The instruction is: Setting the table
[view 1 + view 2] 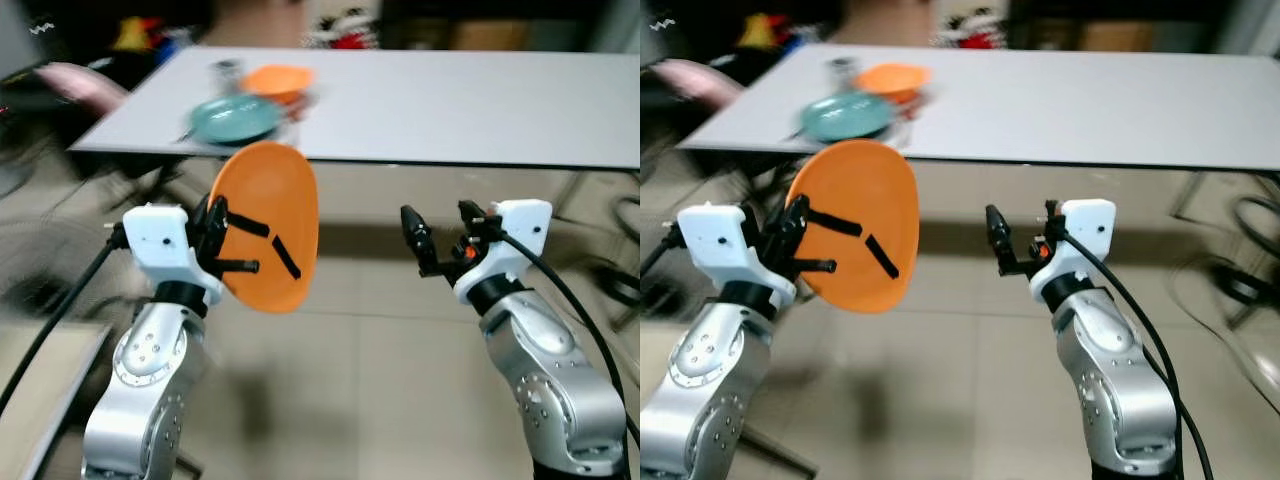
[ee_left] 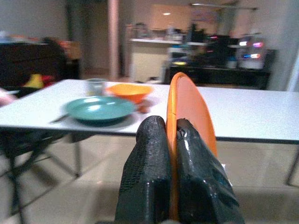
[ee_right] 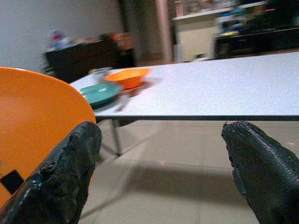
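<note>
My left gripper is shut on the rim of an orange plate, held upright on edge in front of the near side of the white table. The left wrist view has both fingers pinching the plate's edge. My right gripper is open and holds nothing, level with the plate and to its right, higher than the table top. On the table's left part lie a teal plate, an orange bowl behind it and a small cup.
A utensil lies beside the teal plate. Metal table legs and cables stand to the right, above tiled floor. A chair frame sits under the table's left end. Dark furniture and a counter line the far wall.
</note>
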### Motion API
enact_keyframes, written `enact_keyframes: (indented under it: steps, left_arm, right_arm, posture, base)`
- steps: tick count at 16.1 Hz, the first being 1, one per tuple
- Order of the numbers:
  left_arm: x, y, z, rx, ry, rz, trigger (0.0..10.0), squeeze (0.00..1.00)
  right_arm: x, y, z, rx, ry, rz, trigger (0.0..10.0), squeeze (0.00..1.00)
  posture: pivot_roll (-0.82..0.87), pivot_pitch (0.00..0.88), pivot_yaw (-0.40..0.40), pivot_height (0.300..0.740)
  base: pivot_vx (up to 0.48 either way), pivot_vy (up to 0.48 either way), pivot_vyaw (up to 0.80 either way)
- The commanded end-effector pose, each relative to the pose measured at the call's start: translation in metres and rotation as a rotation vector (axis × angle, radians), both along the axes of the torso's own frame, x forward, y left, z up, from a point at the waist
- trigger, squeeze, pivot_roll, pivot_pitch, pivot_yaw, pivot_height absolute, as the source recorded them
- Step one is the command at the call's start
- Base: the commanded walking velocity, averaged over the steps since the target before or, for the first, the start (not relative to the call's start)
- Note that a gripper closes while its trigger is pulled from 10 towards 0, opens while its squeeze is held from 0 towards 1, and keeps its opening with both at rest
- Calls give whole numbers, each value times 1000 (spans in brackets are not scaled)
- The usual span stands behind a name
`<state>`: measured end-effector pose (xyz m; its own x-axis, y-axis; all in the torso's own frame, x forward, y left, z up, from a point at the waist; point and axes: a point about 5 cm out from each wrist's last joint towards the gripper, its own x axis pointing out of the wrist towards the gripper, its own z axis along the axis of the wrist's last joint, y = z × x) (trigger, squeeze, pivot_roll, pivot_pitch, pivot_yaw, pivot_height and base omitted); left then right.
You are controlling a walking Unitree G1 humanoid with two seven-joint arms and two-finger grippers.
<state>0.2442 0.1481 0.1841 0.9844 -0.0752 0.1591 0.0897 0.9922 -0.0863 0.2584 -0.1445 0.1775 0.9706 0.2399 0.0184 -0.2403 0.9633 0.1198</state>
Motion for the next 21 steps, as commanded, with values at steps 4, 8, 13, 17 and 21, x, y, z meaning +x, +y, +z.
enact_keyframes:
  steps: [4, 8, 13, 17, 21]
  left_arm:
    - [4, -9, 13, -1, -68, -37, 10000, 0]
    - [6, -2, 13, 5, -68, -12, 10000, 0]
    - [10, 3, 11, -21, -67, 25, 10000, 0]
    - [10, 6, 10, -18, -62, 36, 10000, 0]
    - [11, 7, 10, -23, -64, 39, 10000, 0]
  right_arm:
    - [1, -8, 3, -6, -11, -36, 10000, 0]
    - [2, -8, 2, -9, -13, -37, 10000, 0]
    - [5, -8, 3, -13, -20, -30, 10000, 0]
    - [7, -6, 4, -3, -26, -12, 10000, 0]
    - [9, -6, 5, -1, -30, -17, 10000, 0]
  posture:
    - [-60, 0, 67, 740]
    - [-56, 0, 69, 740]
    - [-54, 0, 66, 740]
    - [-50, 0, 67, 740]
    - [-51, 0, 73, 740]
  base:
    - [353, 0, -777]
    - [355, 0, 0]
    - [378, 0, 0]
    - [391, 0, 0]
    - [395, 0, 0]
